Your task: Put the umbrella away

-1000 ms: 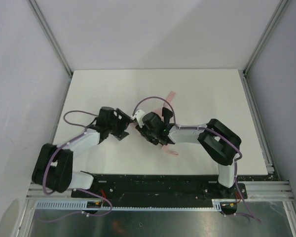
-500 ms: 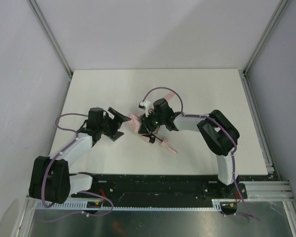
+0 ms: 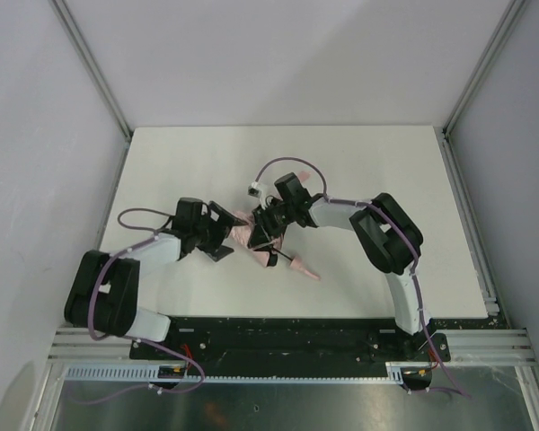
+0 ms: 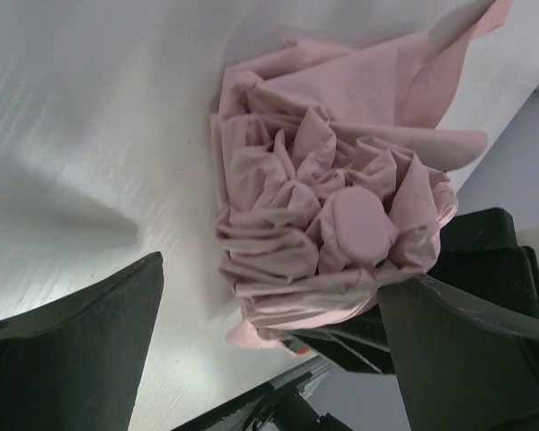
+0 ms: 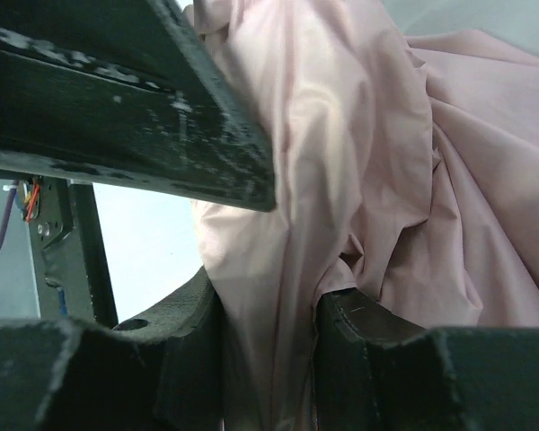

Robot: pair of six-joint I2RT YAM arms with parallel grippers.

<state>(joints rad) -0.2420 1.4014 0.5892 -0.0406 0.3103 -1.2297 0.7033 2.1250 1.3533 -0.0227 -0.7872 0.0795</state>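
Note:
The pale pink umbrella (image 3: 244, 233) lies folded and bunched at the table's middle. Its thin dark shaft (image 3: 288, 259) runs out to the small pink handle (image 3: 307, 272) nearer the front. My right gripper (image 3: 268, 226) is shut on a fold of the pink fabric (image 5: 269, 296), pinched between its two fingers (image 5: 377, 359). My left gripper (image 3: 221, 228) is open just left of the bundle. In the left wrist view the crumpled top of the umbrella (image 4: 328, 224) with its round cap (image 4: 359, 224) sits between and beyond the left gripper (image 4: 269, 346), touching its right finger (image 4: 467, 350).
The white table (image 3: 162, 171) is bounded by grey walls and metal frame posts (image 3: 94, 67). The arms' base rail (image 3: 287, 337) runs along the near edge. Purple cables (image 3: 292, 166) loop over both wrists.
My left gripper drew back to the left, then came in again beside the bundle. My right gripper barely moved, still holding the fabric, and the umbrella lies where it was. The pink strap at the back is hidden.

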